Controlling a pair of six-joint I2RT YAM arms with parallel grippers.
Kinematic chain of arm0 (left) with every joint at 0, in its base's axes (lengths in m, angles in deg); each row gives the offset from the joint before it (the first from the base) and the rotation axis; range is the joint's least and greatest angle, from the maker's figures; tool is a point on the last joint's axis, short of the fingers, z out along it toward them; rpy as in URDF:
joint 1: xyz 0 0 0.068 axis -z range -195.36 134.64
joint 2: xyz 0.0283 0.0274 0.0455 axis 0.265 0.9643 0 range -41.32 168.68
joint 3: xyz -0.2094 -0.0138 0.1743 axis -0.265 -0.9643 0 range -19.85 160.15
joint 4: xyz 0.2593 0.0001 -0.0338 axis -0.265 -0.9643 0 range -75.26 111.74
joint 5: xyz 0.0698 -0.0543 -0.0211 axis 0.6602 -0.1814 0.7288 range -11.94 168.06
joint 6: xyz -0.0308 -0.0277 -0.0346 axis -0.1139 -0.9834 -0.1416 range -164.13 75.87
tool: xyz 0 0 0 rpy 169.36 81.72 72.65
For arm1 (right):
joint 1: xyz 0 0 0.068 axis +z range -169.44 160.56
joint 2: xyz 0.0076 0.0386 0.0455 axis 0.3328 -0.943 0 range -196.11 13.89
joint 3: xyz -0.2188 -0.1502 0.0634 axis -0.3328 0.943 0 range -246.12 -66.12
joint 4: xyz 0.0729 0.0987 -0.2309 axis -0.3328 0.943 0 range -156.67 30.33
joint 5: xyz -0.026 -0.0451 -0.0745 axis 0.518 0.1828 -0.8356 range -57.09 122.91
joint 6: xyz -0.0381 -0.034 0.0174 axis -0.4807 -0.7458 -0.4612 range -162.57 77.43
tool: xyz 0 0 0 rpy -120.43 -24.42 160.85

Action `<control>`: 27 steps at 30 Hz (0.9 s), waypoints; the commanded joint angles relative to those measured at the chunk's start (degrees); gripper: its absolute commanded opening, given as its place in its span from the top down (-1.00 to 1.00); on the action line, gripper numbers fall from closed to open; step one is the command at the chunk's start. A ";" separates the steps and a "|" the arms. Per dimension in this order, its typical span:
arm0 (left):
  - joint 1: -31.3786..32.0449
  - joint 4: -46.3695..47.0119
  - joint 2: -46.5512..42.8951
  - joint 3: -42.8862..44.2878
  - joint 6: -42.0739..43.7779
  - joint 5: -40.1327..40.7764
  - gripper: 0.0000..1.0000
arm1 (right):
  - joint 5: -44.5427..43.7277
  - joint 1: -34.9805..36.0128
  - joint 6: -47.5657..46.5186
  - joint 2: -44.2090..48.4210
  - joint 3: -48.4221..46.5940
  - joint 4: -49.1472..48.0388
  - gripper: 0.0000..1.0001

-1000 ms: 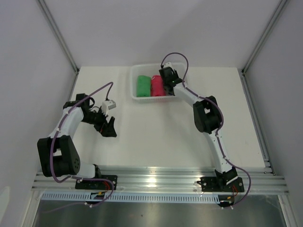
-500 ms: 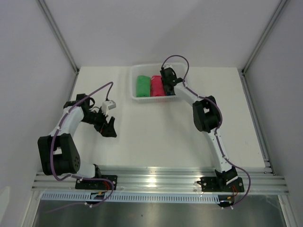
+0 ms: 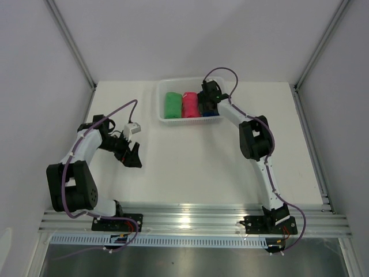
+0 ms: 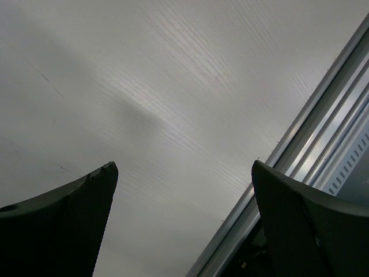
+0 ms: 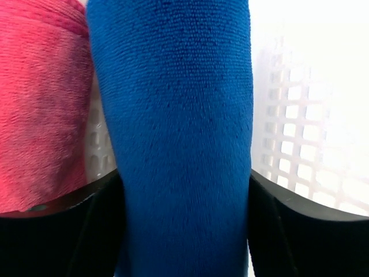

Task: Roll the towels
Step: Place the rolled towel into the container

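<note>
Right gripper [image 3: 210, 98] down in the basket [image 3: 162, 101], blue towel [image 5: 173, 104] rolled between its fingers [image 5: 86, 231].
Blue roll fills the gap, fingers flush on both sides; can't tell if it's clamped or loose. Pink towel [image 5: 40, 104], rolled, is just left of the blue one and touching it; green towel [image 3: 172, 105], rolled, is next beyond the pink. Basket wall is just right of the gripper. Left gripper [image 4: 181, 173] is spread wide and empty, with bare table [image 4: 173, 86] under it, well apart from the basket.
</note>
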 commanded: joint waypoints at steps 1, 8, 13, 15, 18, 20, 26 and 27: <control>-0.95 -0.61 0.52 1.61 1.14 -1.55 -0.99 | 1.89 0.26 1.12 5.56 0.52 -0.76 -0.49; -1.04 -0.70 1.04 1.96 1.06 -1.73 -0.99 | 2.33 0.87 -1.95 7.41 0.69 -1.72 -0.52; -1.22 -0.87 1.31 2.14 1.06 -1.90 -0.99 | 1.02 1.05 -1.78 8.73 1.75 -2.78 -0.57; -1.31 -0.96 1.39 1.96 1.14 -1.99 -0.99 | 0.57 1.05 -1.87 8.82 1.66 -2.78 -0.61; -1.39 -1.05 1.40 1.96 1.23 -1.99 -0.99 | -0.13 0.96 -2.04 9.17 1.57 -2.51 -0.63; -1.48 -1.14 1.39 1.96 1.23 -2.08 -0.99 | -0.39 1.05 -2.30 9.78 1.66 -2.43 -0.64; -1.57 -1.23 1.39 2.05 1.14 -2.26 -0.99 | -1.01 1.49 -4.76 13.56 1.57 -2.95 -0.65; -1.48 -1.14 1.22 2.05 1.06 -2.08 -0.99 | -1.10 1.49 -5.03 14.35 1.66 -3.21 -0.66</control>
